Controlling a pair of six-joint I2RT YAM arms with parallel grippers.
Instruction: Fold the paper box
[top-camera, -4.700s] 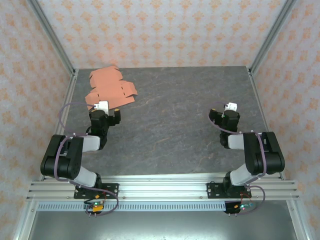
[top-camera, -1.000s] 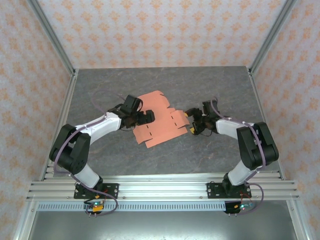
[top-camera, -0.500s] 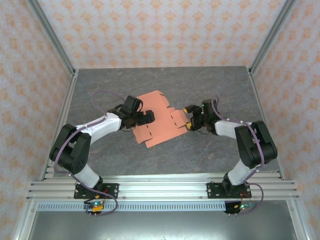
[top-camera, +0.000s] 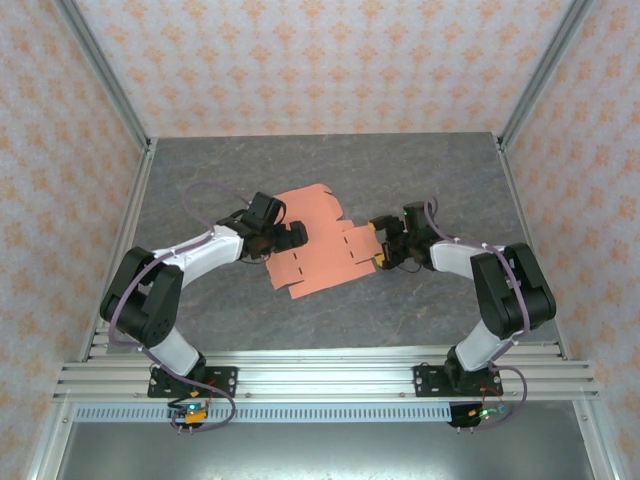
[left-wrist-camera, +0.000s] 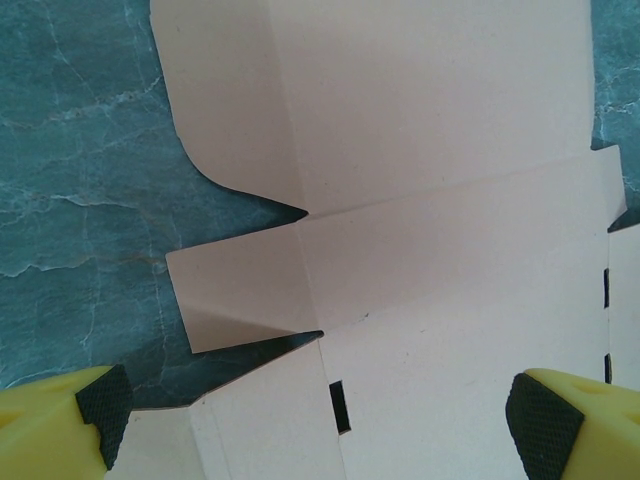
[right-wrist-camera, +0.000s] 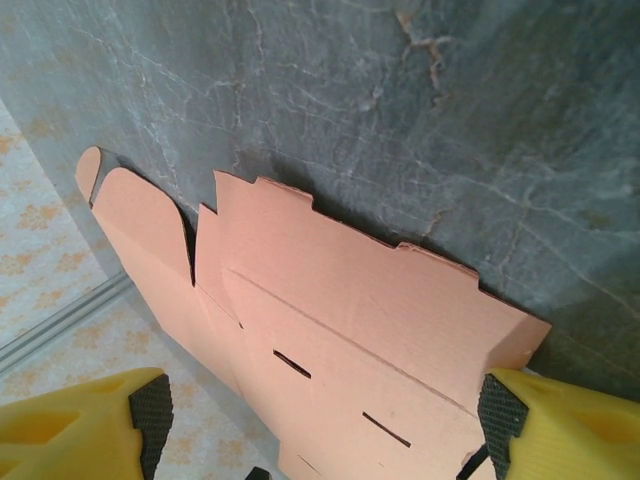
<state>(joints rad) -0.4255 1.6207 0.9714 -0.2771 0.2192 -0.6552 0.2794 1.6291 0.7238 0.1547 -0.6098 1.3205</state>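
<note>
The paper box (top-camera: 318, 252) is laid flat and unfolded mid-table (top-camera: 450, 170), between the two arms. The left gripper (top-camera: 291, 234) is held wide open over its left flaps, and the right gripper (top-camera: 381, 246) is spread wide at its right edge, with nothing clamped. The step is judged as first-fold setup: next, one panel likely has to be pinned while a side flap is lifted along its crease.
</note>
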